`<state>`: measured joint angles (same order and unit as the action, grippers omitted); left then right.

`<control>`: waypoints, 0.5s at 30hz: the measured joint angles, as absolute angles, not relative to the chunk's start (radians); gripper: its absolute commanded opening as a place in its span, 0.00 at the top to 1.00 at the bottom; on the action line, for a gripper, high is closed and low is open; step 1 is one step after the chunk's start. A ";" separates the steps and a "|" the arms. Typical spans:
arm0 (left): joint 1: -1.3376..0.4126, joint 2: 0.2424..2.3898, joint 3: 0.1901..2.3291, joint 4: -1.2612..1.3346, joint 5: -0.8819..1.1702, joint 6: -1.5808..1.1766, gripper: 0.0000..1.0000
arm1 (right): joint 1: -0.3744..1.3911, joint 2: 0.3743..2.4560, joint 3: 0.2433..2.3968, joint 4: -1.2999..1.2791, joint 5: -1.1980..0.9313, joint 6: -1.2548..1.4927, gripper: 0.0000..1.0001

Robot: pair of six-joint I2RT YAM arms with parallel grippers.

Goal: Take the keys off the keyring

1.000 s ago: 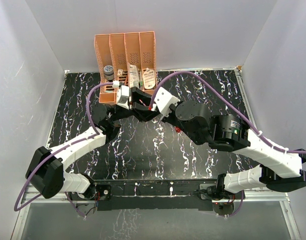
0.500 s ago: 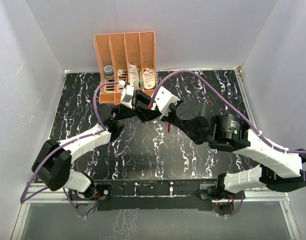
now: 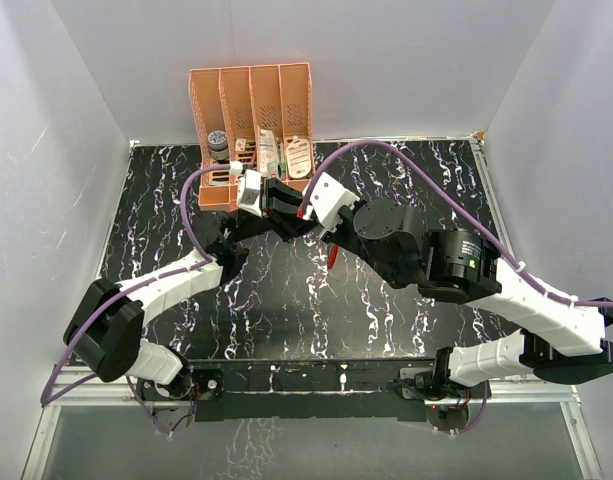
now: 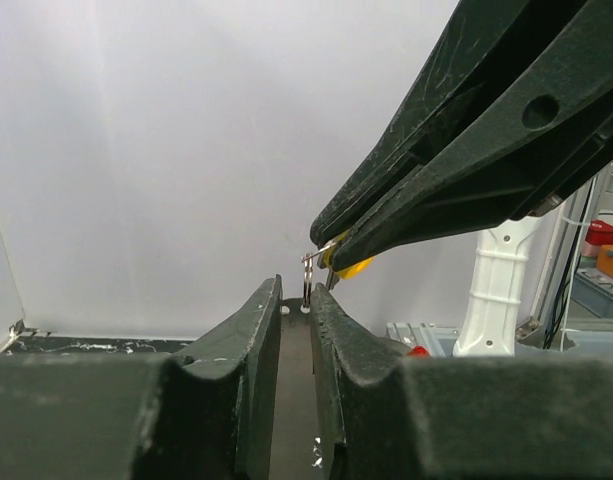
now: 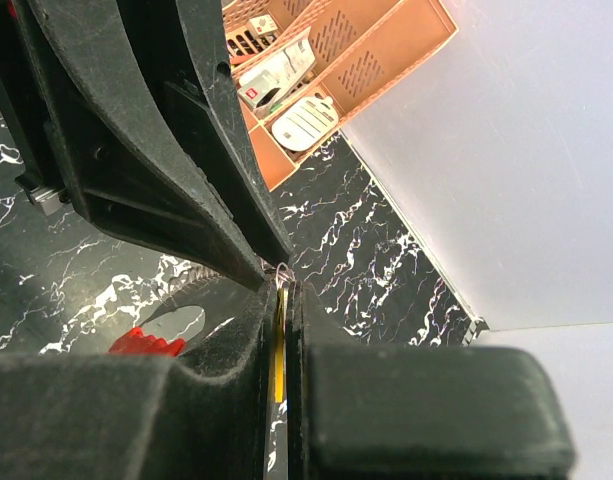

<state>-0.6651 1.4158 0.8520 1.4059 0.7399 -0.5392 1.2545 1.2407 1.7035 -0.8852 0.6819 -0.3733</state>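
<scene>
The small yellowish-gold metal key (image 5: 278, 345) is clamped between the closed fingers of the right end effector (image 5: 282, 290), above the black marbled desk (image 3: 386, 320). The thin metal wire keyring (image 4: 306, 280) is seen at the tips of the left end effector (image 4: 296, 290), whose gap is narrow; whether it is pinched cannot be told. The red-and-white oval tag (image 3: 331, 258) is hung below.

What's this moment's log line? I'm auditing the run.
right end effector: shut on key | left end effector: jaws narrow, keyring between tips | tag: below both
</scene>
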 measured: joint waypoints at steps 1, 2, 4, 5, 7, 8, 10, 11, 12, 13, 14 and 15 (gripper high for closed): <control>-0.665 1.416 0.852 1.413 0.739 -0.544 0.84 | 1.254 1.241 1.703 -0.885 0.682 -0.374 1.00; -0.665 1.417 0.852 1.419 0.739 -0.548 0.83 | 1.255 1.241 1.703 -0.885 0.682 -0.375 1.00; -0.665 1.422 0.852 1.443 0.739 -0.564 0.83 | 1.254 1.241 1.703 -0.885 0.681 -0.376 1.00; -0.665 1.426 0.852 1.456 0.739 -0.574 0.83 | 1.254 1.241 1.703 -0.885 0.681 -0.376 1.00; -0.665 1.438 0.852 1.475 0.741 -0.591 0.83 | 1.254 1.241 1.699 -0.881 0.682 -0.376 1.00; -0.665 1.445 0.852 1.483 0.741 -0.600 0.83 | 1.254 1.241 1.696 -0.881 0.681 -0.377 1.00; -0.665 1.456 0.853 1.493 0.742 -0.616 0.83 | 1.254 1.241 1.689 -0.878 0.681 -0.379 1.00; -0.665 1.460 0.853 1.499 0.743 -0.623 0.83 | 1.254 1.241 1.687 -0.878 0.681 -0.379 1.00; -0.665 1.464 0.853 1.505 0.744 -0.629 0.83 | 1.254 1.241 1.686 -0.878 0.682 -0.380 1.00; -0.665 1.467 0.853 1.510 0.745 -0.633 0.83 | 1.254 1.241 1.686 -0.876 0.681 -0.382 1.00; -0.665 1.470 0.853 1.514 0.746 -0.639 0.83 | 1.254 1.241 1.686 -0.873 0.681 -0.384 1.00; -0.665 1.471 0.853 1.518 0.746 -0.642 0.83 | 1.254 1.241 1.685 -0.869 0.681 -0.384 1.00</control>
<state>-0.6651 1.4708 0.8528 1.5177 0.7464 -0.6422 1.2545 1.2407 1.6852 -0.8688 0.6807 -0.3843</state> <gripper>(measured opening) 0.167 0.033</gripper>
